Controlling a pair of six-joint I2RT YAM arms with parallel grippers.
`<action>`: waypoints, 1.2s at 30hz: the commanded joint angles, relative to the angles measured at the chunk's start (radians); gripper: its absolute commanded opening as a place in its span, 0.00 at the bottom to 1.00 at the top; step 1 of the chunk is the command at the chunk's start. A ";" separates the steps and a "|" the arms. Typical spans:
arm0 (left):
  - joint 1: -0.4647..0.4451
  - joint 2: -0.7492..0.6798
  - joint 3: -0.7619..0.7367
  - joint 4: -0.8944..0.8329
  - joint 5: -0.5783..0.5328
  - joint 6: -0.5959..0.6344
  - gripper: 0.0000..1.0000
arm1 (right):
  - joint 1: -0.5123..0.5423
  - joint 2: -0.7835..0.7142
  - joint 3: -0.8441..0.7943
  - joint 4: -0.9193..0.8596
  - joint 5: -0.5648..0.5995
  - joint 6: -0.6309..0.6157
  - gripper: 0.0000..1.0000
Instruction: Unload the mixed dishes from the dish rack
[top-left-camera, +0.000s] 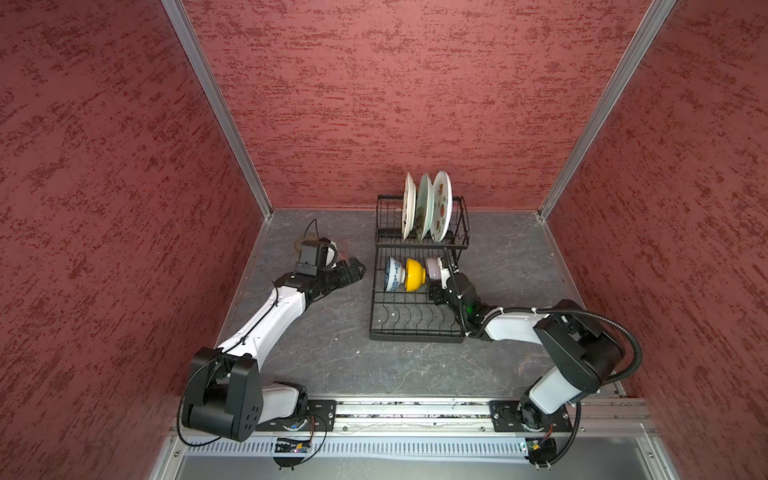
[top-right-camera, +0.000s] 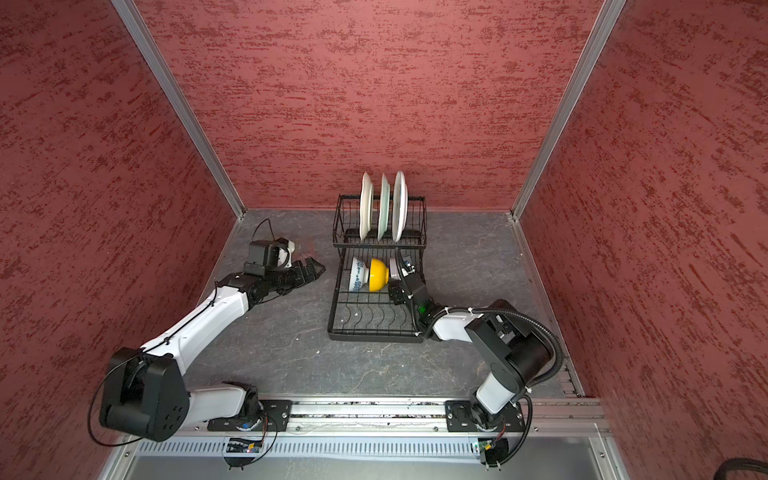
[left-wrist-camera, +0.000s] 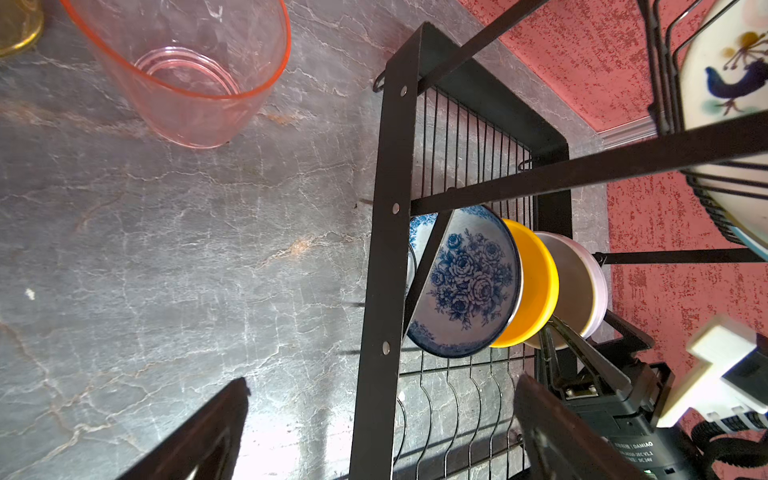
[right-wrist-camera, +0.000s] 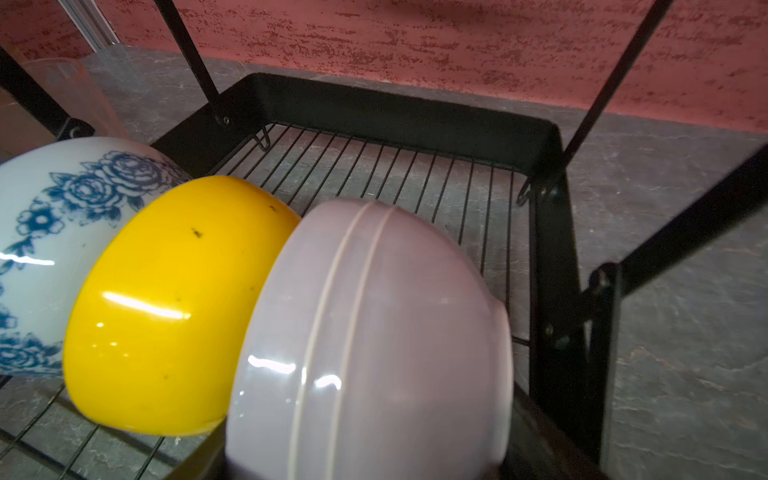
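My right tool (top-left-camera: 439, 279) is at the pale pink bowl (right-wrist-camera: 374, 332), the rightmost of three bowls standing on edge in the front tier of the dish rack (top-left-camera: 376, 307), just right of centre in both top views. The bowl sits between my fingers and fills the lower middle of the right wrist view. I cannot tell whether the tool is clenched on it or only straddling it.

My left tool (top-left-camera: 356, 267) is released and spread wide. It holds nothing and hovers over the desk (top-left-camera: 324, 353) left of the rack, near the pinkish glass (left-wrist-camera: 187, 75) that stands there.

I judge the step in hand to be setting this bowl in the rack. To do it well, I want one finger inside the rim and one on the outer wall, seated deep, because the glaze looks slick and the wall is rounded.

The yellow bowl (right-wrist-camera: 174, 299) leans against the pink one, with the blue-white bowl (left-wrist-camera: 469, 278) beyond it. So I should set the pink bowl in place without pushing it against them. Otherwise the neighbours may tip.

The slanted black struts of the upper tier cross close by. The three plates (top-left-camera: 424, 208) stand above and behind, so the way out should stay low and come forward.
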 joint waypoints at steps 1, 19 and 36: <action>-0.004 -0.001 -0.007 0.032 0.014 0.004 1.00 | 0.017 -0.005 0.002 0.005 0.130 -0.049 0.62; -0.004 -0.019 -0.013 0.040 0.029 0.001 1.00 | 0.022 -0.167 -0.046 -0.083 0.113 0.102 0.62; -0.097 -0.145 -0.102 0.078 0.054 -0.048 1.00 | 0.022 -0.498 -0.182 -0.106 -0.225 0.417 0.62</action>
